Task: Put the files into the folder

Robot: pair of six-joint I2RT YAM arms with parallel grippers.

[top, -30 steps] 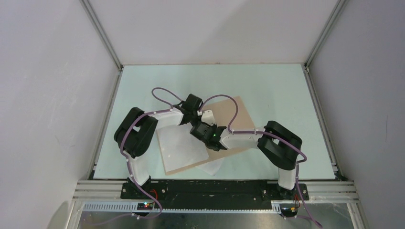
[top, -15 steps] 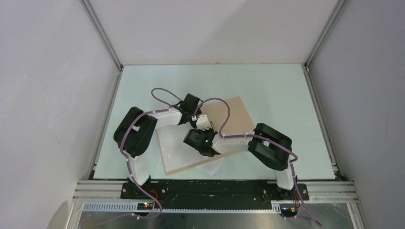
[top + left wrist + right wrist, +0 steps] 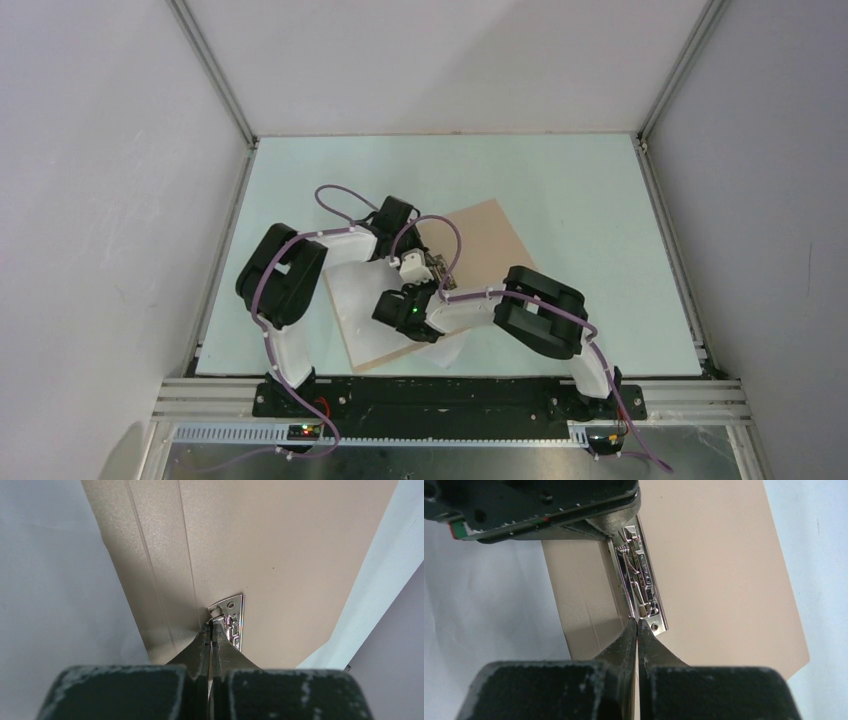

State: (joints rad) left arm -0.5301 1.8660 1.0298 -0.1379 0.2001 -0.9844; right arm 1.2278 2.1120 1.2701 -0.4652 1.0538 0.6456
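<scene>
The tan folder (image 3: 487, 240) lies open in the middle of the table, with its metal spine clip (image 3: 641, 582) along the crease. The files (image 3: 352, 292), white sheets, cover its left half; I cannot tell paper from the clear sleeve there. Another white corner (image 3: 447, 351) pokes out under the folder's near edge. My left gripper (image 3: 214, 625) is shut, its tips touching one end of the clip (image 3: 231, 620). My right gripper (image 3: 638, 621) is shut too, its tips at the clip's other end, facing the left gripper (image 3: 531, 505). The two grippers meet over the spine (image 3: 428, 275).
The pale green table top (image 3: 580, 190) is boxed in by white walls with aluminium posts (image 3: 215, 80). Purple cables (image 3: 340, 192) loop above the left arm. The black base rail (image 3: 440, 395) runs along the near edge.
The right arm has swung left and nearer, turning its gripper while its tips stayed near the clip's near end. The left gripper stayed shut at the clip and shifted slightly.
</scene>
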